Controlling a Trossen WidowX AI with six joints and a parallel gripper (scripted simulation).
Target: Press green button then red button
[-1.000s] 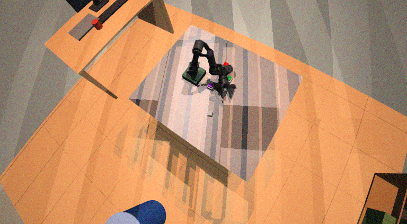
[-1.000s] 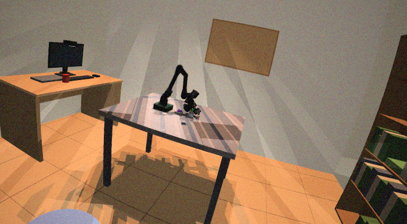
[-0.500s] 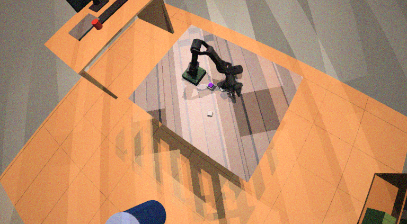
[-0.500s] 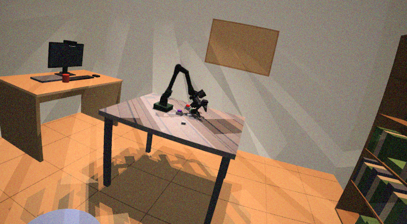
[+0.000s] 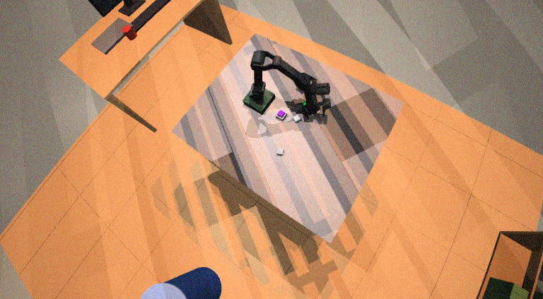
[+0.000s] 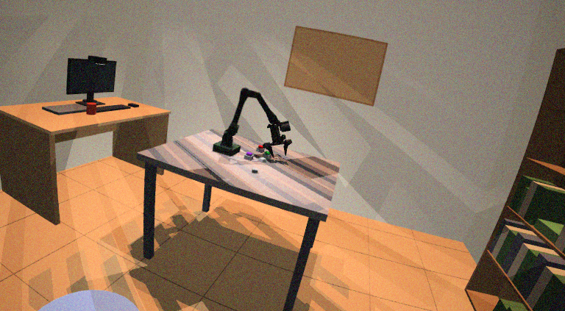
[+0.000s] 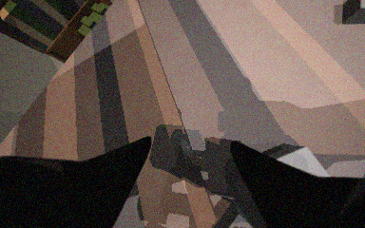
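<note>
The green button shows as a small green spot on the striped table, mostly covered by the arm's wrist in the top view. The red button sits just left of it and behind; in the top view the arm hides it. My gripper is open and empty. It hangs low over the table just right of the green button, fingers pointing down. The wrist view shows only table between the fingers, no button.
A purple button stands left of the gripper. A white block lies close beside the fingers. Another small block lies nearer the table's front edge. The arm's base is at the back left.
</note>
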